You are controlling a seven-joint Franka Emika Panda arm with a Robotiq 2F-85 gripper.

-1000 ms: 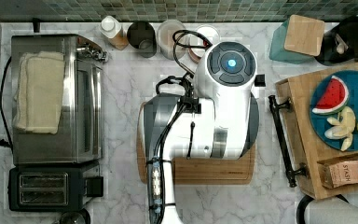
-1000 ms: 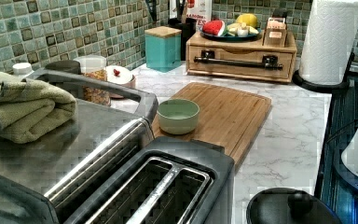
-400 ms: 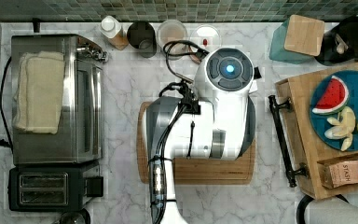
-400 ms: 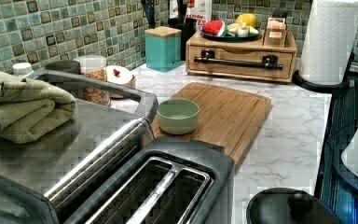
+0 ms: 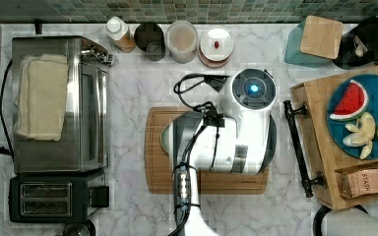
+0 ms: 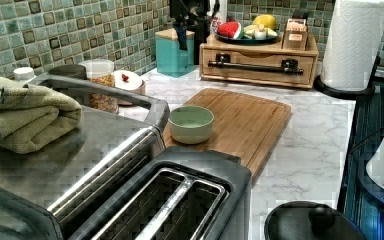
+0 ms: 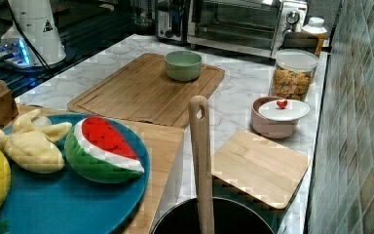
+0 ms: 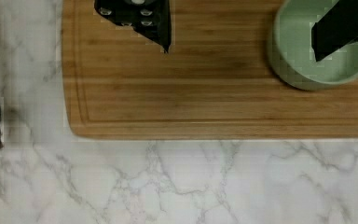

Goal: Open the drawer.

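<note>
The gripper (image 8: 242,35), fingers wide apart and empty, hangs over the cutting board (image 8: 205,93); the drawer (image 6: 260,67), upper right in the left view, is closed.

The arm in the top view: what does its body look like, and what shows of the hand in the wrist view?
The arm has glossy white rounded shells with grey and dark joint sections, a round cap with a glowing blue light on top, and black cables looping along it. Its white base bears a small triangular warning mark. In the wrist view, the hand shows two black angular fingers, spread apart.
</note>
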